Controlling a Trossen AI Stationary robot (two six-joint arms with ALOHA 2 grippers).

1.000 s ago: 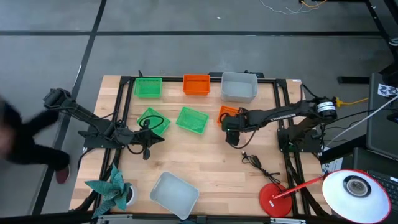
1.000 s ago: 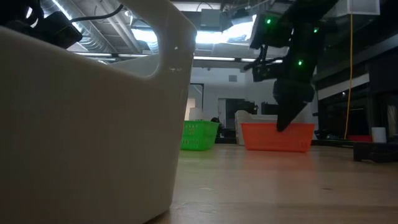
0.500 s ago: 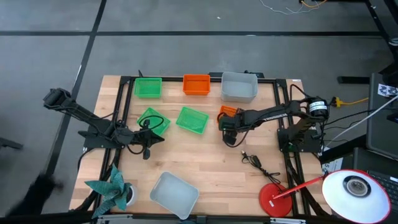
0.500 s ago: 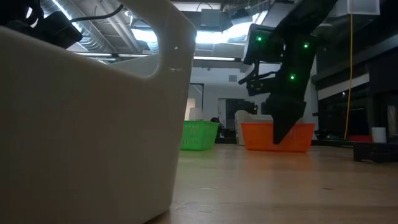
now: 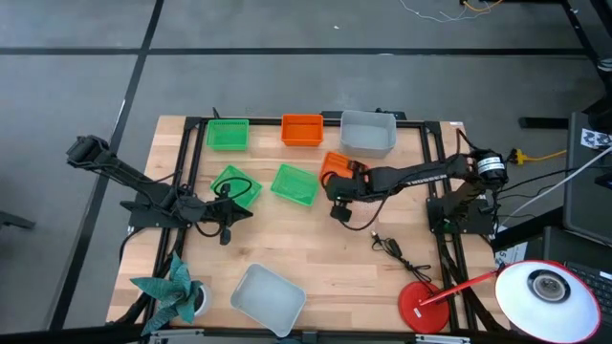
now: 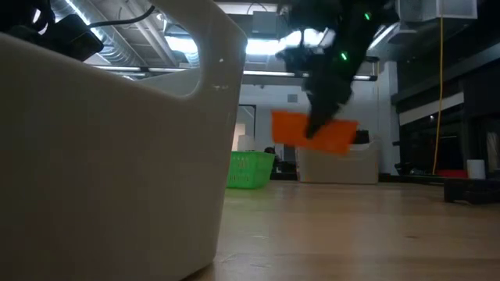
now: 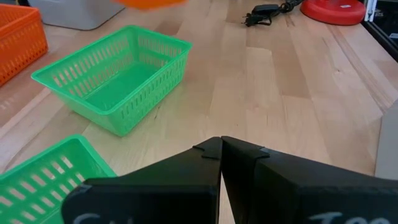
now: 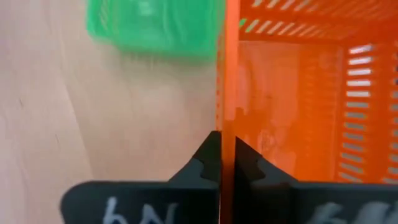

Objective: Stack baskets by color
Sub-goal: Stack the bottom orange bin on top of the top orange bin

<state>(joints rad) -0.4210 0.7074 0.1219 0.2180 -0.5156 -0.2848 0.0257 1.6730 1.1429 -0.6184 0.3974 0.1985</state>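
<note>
Right claw (image 5: 337, 194) clamped on the wall of an orange basket (image 5: 335, 168), fingers pinching its rim; in the low view that basket (image 6: 314, 131) hangs tilted, clear of the desk (image 5: 316, 248). It sits mid-desk, slightly toward the right edge, just beside a loose green basket (image 5: 295, 183). In the right wrist view the orange wall (image 8: 292, 106) runs straight between the dark fingers, with green plastic blurred beyond.

Left claw (image 5: 226, 232) closed on nothing, fingertips meeting in its wrist view, low over the desk near the left edge. Just beside it, a second loose green basket (image 5: 236, 184) with a dark cable looped over it.

Along the far edge, in a row: green basket (image 5: 228, 134), orange basket (image 5: 302, 130), pale grey basket (image 5: 368, 133).

Another pale grey basket (image 5: 269, 297) near the near edge, left of centre; it fills the low view's foreground.

Near-left corner: teal folded figure (image 5: 168, 290). Near-right corner: red lamp base (image 5: 424, 308), with a black cable and plug (image 5: 394, 250) between it and the held basket.
</note>
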